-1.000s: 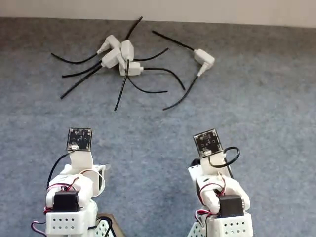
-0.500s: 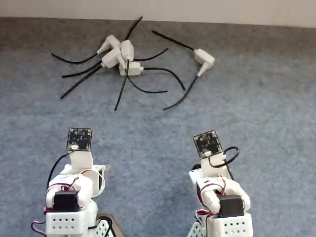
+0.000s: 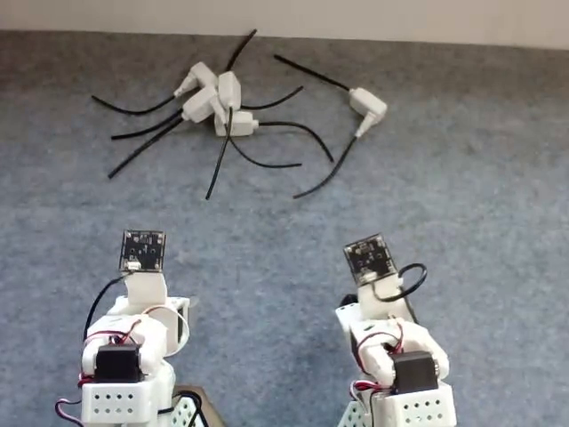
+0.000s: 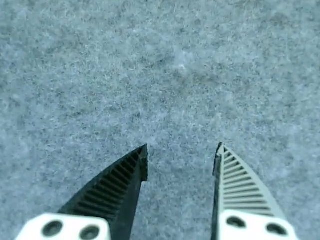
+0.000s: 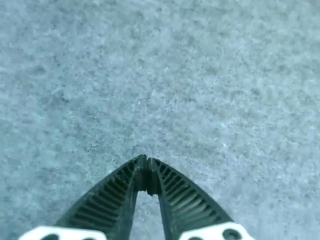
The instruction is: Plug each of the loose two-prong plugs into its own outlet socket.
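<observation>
Several white plug and socket pieces (image 3: pixel 216 105) with black cords lie tangled at the far left of the grey carpet. One more white piece (image 3: pixel 367 104) with its cord lies apart at the far right. Both arms sit folded at the near edge, far from the pieces: the left arm (image 3: pixel 142 252) and the right arm (image 3: pixel 369 258). My left gripper (image 4: pixel 181 149) hangs open over bare carpet, nothing between its fingers. My right gripper (image 5: pixel 147 161) is shut and empty, also above bare carpet.
Grey carpet (image 3: pixel 293 222) covers the whole table between the arms and the cords. A pale wall edge (image 3: pixel 400 22) runs along the far side. Loose black cords (image 3: pixel 267 151) spread out from the tangle toward the middle.
The right arm's wrist has shifted slightly to the left. The left arm and the plugs have not moved.
</observation>
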Controlling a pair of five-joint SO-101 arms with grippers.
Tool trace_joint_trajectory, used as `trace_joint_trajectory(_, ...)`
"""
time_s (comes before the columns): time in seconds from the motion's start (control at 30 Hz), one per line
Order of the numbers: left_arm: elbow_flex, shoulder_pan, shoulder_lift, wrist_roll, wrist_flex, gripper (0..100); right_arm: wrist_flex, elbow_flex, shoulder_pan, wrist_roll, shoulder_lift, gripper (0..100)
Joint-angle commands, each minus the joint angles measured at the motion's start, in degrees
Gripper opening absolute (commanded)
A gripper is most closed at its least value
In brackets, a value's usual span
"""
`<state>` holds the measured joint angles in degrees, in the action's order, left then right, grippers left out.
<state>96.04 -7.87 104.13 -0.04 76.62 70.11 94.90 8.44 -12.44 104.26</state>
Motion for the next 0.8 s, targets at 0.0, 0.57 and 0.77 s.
trace_joint_trajectory(0.0, 1.01, -0.48, -0.13, 0.35, -0.18, 21, 0.57, 8.75, -7.87, 5.45, 0.40, 0.8)
trace_joint_trajectory(0.57, 1.01, -0.48, -0.13, 0.35, -0.18, 21, 1.10, 8.75, -14.55, 1.58, 0.40, 0.8)
trace_joint_trajectory(0.77, 1.01, -0.48, -0.13, 0.35, -0.18, 21, 1.10, 8.75, -14.55, 1.58, 0.40, 0.8)
